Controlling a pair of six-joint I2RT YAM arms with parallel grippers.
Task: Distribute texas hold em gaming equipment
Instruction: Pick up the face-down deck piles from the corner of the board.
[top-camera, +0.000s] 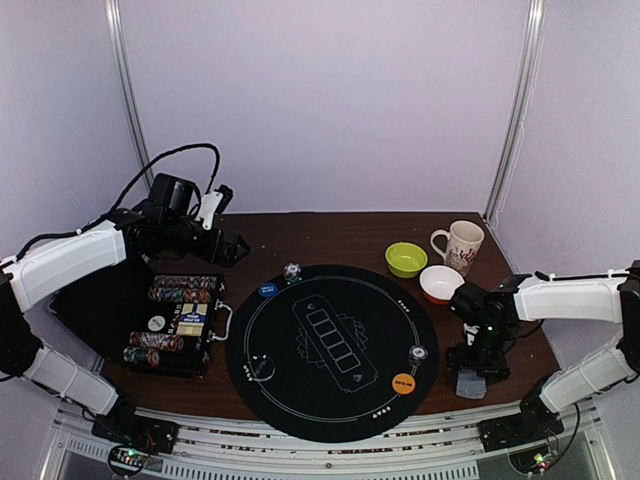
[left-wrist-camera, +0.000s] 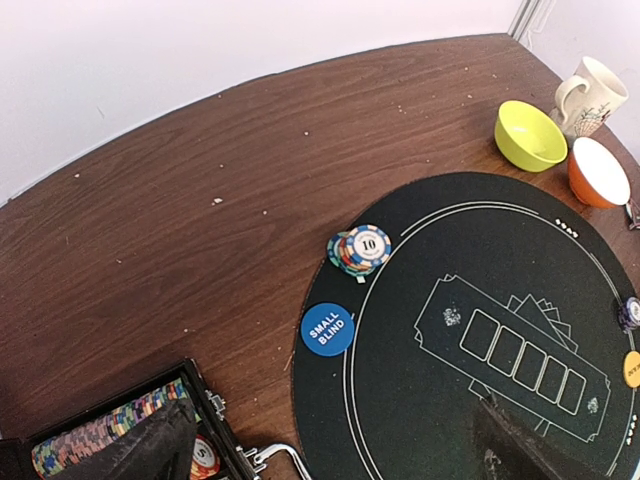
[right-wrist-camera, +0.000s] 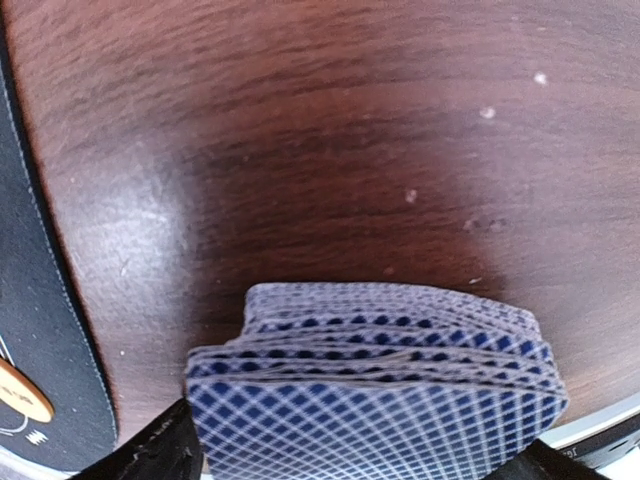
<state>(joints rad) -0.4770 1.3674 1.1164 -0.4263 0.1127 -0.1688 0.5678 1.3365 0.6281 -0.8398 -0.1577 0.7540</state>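
My right gripper (top-camera: 470, 374) points down at the table right of the black round mat (top-camera: 330, 405). In the right wrist view my right gripper (right-wrist-camera: 365, 452) is closing on a deck of blue-backed cards (right-wrist-camera: 372, 385), still open with a finger on either side of it; the deck also shows in the top view (top-camera: 470, 385). A blue "SMALL BLIND" disc (left-wrist-camera: 327, 329) and a chip stack (left-wrist-camera: 358, 250) lie at the mat's far left edge. An orange disc (top-camera: 403, 382) and a second chip stack (top-camera: 418, 353) lie at its near right. My left gripper (left-wrist-camera: 333, 425) is open and empty, hovering above the table left of the mat.
An open black case (top-camera: 212, 322) of chip rows sits left of the mat. A green bowl (top-camera: 406, 259), a white-orange bowl (top-camera: 441, 283) and a patterned mug (top-camera: 461, 245) stand at the back right. The table's near edge runs just beyond the deck.
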